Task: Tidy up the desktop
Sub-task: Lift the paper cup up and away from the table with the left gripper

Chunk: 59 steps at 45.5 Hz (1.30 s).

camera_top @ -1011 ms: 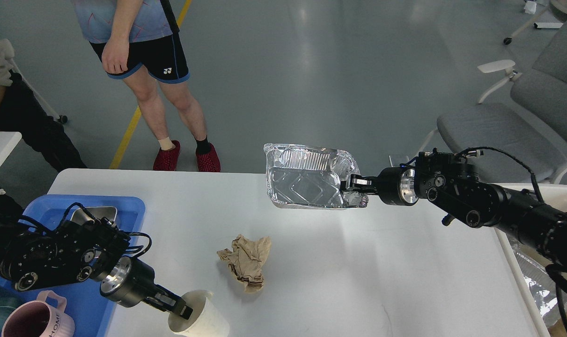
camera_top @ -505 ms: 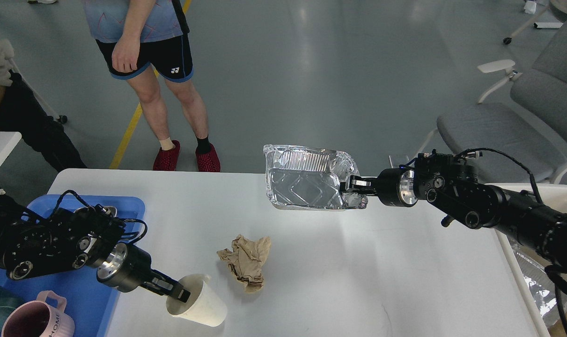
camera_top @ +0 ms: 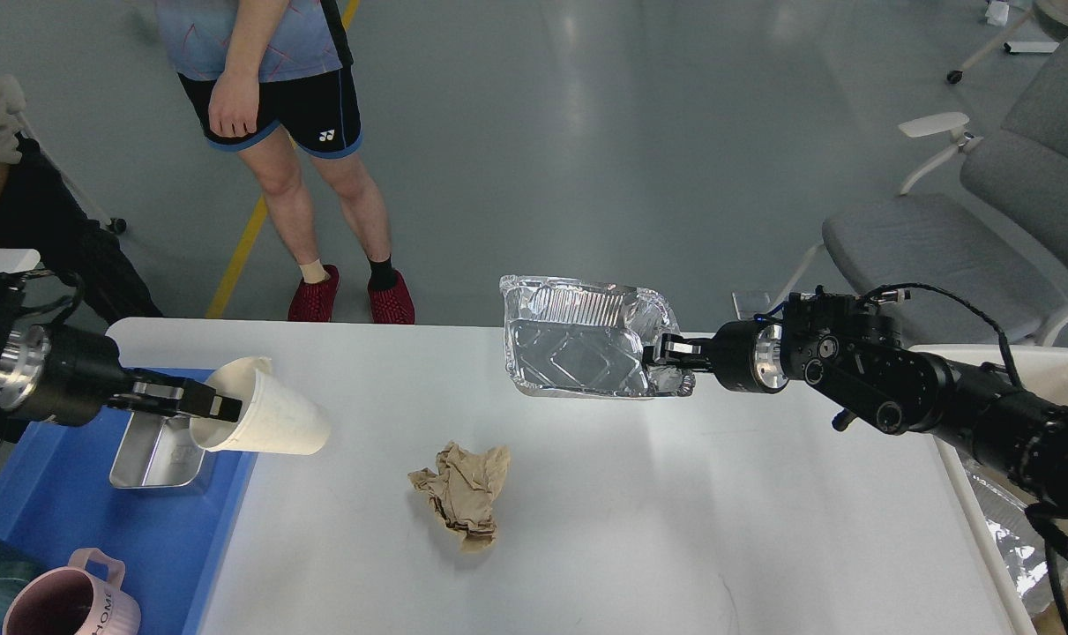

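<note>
The white desktop (camera_top: pixel 639 511) fills the lower middle of the head view. My left gripper (camera_top: pixel 220 407) is shut on the rim of a white paper cup (camera_top: pixel 265 422), which it holds tipped on its side in the air over the desktop's left edge. My right gripper (camera_top: pixel 661 350) is shut on the right rim of a crumpled foil tray (camera_top: pixel 578 344), held above the desktop's far edge. A crumpled brown paper wad (camera_top: pixel 463 491) lies on the desktop between them.
A blue plastic tray (camera_top: pixel 84 520) at the left holds a small steel pan (camera_top: pixel 156 454) and a pink mug (camera_top: pixel 66 604). A person (camera_top: pixel 273 106) stands beyond the far edge. Grey chairs (camera_top: pixel 966 220) stand at the right. Foil (camera_top: pixel 1010 538) lies past the right edge.
My left gripper has lifted the paper cup from the desktop's near edge up and to the left, over the blue tray's edge. The right gripper and foil tray have barely moved.
</note>
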Motion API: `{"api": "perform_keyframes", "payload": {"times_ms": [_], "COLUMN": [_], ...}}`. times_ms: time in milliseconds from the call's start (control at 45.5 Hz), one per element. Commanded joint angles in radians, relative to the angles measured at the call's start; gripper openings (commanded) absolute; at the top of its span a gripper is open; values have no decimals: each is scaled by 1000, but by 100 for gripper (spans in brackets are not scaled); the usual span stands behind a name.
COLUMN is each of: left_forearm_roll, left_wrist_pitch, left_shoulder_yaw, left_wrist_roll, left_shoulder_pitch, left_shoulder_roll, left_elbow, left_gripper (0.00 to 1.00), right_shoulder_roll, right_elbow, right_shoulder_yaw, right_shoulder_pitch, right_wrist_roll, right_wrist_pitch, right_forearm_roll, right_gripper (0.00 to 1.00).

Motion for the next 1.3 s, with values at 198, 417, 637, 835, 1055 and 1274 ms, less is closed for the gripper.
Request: {"api": "perform_keyframes", "payload": {"times_ms": [198,417,637,835,1055,1274], "left_forearm_roll": [6,16,58,64,64,66], "left_wrist_pitch": [-19,-79,-104,-139,-156,-144], "left_shoulder_yaw": [0,-2,-2,-2,-5,-22], "left_wrist_roll": [7,12,30,33,38,39], "left_shoulder_pitch": [-116,-238,-336,-417,-451,-462], "left_shoulder_roll": [111,159,219,232,226,189], "left_elbow": [-63,-75,-181,-189,-189,-183], "left_gripper": [1,1,1,1,1,1], "right_shoulder_roll": [16,20,19,20,22,28], "right_elbow": [-20,-21,-21,-21,-21,-23], "right_shoulder_yaw": [-3,-3,-3,-3,-3,-3], "right_shoulder_pitch": [0,-2,0,0,2,2], "right_wrist_roll": [4,4,4,4,4,4], "right_wrist_pitch": [0,0,0,-1,-1,-1], "right_forearm_roll": [-2,-2,-2,-2,-2,-2], "right_gripper": [0,0,0,0,0,0]}}
